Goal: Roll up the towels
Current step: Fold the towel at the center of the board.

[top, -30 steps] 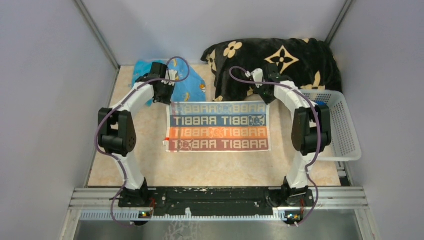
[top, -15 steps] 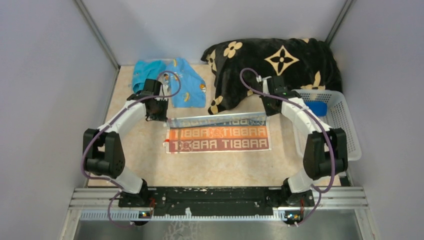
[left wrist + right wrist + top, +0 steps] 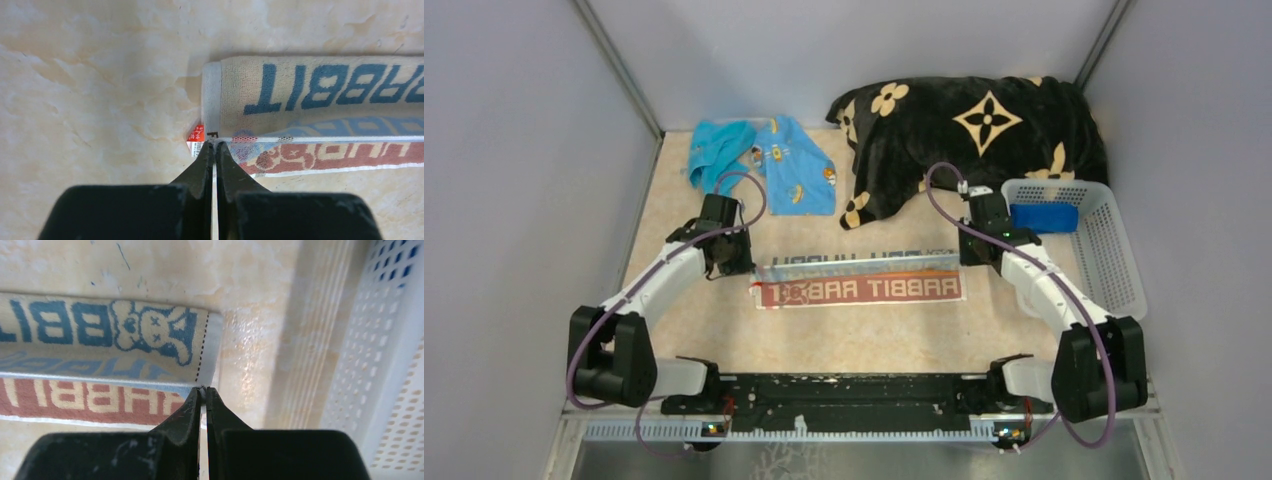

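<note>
a white plastic basket [image 3: 1114, 250] with perforated walls stands at the right edge of the desk [image 3: 674, 200]. inside it, at the far end, lies a dark blue towel [image 3: 1044, 217], a compact soft bundle. the rest of the basket floor shows bare mesh.

the striped towel [image 3: 864, 280] lies in the middle of the desk, between the two arms, its long axis running left to right. it is doubled over on itself. the upper layer shows the pale underside with blue "rabbit" lettering and a rabbit figure. below it, on the near side, a red band with light lettering lies flat. the cloth is looped terry with a plain white hem at each short end. a small red tag [image 3: 196, 140] sticks out at its left end.

the left hand [image 3: 215, 145] is pinched narrow on the thin folded edge at the towel's left corner. the right hand [image 3: 203, 389] grips the same edge at the right corner, just beside the basket wall. both pairs of black fingers are closed on the cloth.

at the far left a turquoise towel [image 3: 714, 150] lies crumpled, touching a light blue towel [image 3: 796, 175] with orange prints. a plush black blanket [image 3: 974, 130] with tan flowers is heaped at the far right. the desk surface is smooth, beige and marbled.
</note>
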Tool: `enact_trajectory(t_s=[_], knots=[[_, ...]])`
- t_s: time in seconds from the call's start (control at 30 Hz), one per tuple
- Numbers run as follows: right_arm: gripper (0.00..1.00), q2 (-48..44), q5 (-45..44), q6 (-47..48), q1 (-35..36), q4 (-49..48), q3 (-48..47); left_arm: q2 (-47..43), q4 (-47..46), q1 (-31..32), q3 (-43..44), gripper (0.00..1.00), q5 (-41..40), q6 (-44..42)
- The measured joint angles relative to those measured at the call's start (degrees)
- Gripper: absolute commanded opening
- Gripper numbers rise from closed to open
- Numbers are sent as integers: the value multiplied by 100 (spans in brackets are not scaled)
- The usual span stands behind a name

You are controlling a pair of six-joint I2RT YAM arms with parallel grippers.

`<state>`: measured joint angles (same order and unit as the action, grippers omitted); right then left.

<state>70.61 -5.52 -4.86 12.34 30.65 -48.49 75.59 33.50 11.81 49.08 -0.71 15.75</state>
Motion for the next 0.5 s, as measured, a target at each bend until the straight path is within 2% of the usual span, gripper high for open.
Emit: enact_trajectory(t_s=[0.1,0.5], knots=[[0,44,63,-188,0,-42,306,4,-76,0,-225,0,-7,254],[0,319,111,-964,-13,-127,468,-140,-435,-11,-734,0,-70,920]])
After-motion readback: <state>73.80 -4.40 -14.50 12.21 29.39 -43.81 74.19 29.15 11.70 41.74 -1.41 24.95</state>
